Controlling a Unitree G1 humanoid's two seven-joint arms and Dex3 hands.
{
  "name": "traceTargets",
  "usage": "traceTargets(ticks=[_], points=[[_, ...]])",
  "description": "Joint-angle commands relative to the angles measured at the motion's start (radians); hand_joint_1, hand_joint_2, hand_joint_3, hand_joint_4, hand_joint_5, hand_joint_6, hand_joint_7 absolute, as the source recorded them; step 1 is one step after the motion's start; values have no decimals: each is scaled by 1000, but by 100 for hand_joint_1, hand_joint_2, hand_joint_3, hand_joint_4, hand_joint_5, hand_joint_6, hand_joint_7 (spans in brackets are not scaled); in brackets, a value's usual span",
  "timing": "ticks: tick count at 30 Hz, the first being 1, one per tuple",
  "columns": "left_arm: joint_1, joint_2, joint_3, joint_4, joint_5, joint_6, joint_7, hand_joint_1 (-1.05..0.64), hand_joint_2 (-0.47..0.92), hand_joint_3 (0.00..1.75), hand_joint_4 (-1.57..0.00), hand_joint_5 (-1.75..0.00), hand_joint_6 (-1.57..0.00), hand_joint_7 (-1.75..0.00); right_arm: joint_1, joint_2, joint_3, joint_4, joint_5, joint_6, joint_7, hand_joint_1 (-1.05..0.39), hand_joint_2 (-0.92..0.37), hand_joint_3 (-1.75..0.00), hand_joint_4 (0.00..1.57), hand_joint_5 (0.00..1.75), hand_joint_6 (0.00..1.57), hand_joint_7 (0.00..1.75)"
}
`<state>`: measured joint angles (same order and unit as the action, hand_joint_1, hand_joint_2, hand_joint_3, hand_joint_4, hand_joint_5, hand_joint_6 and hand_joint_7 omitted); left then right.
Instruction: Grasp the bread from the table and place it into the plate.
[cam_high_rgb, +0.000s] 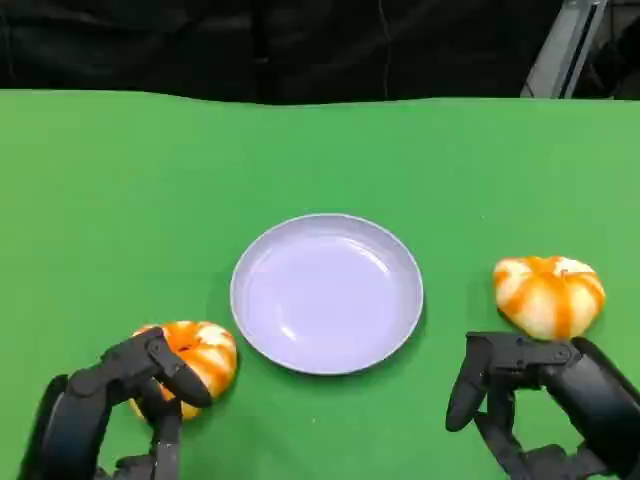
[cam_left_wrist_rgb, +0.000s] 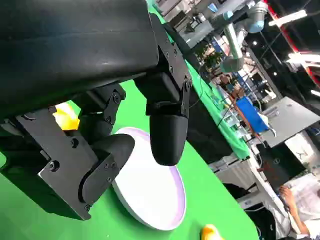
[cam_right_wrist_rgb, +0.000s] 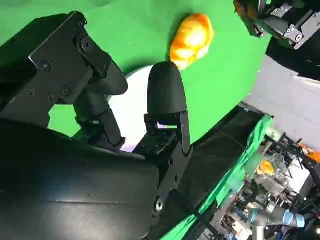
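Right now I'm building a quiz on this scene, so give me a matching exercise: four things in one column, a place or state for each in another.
Things:
1. plate
2. left bread
3. right bread
4. right hand

States:
A. at the left hand's fingers
B. nearly closed, holding nothing
C. empty, mid-table
D. lying free, right of the plate

Pairs: 1-C, 2-A, 3-D, 4-B

We see open green table (cam_high_rgb: 320, 150) on every side of the empty lavender plate (cam_high_rgb: 327, 292), so nothing stands over its bowl; between our left hand (cam_high_rgb: 120, 400) and the plate's rim lies one orange-and-white bread (cam_high_rgb: 195, 355), close to the rim; the other bread (cam_high_rgb: 549, 294) sits beyond our right hand (cam_high_rgb: 530, 390), apart from the plate, leaving a bare lane between them.
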<state>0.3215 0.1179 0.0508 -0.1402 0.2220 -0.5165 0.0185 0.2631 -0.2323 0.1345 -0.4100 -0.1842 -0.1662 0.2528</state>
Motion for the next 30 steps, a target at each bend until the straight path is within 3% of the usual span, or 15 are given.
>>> traceTargets(ticks=[1, 21, 26, 30], points=[[-1, 9, 8, -6, -10, -2, 5, 6, 26, 153, -84, -171, -81, -138, -2, -9, -2, -7, 8, -2, 1, 12, -31, -138, 87, 165, 80, 131], [-5, 10, 15, 5, 4, -17, 17, 5, 26, 152, -83, -168, -81, -135, -2, -6, 0, -5, 8, -6, -2, 12, -31, -138, 87, 166, 80, 132], [4, -5, 13, -9, -26, 11, 7, 3, 39, 131, -78, -148, -81, -112, -3, -7, 1, 1, 2, -13, -6, 12, -31, -138, 87, 165, 80, 132], [7, -6, 11, -18, -31, 19, 4, 0, 53, 96, -71, -105, -78, -64, -4, -5, 0, -5, 10, -2, -2, 12, -31, -139, 88, 165, 80, 132]])
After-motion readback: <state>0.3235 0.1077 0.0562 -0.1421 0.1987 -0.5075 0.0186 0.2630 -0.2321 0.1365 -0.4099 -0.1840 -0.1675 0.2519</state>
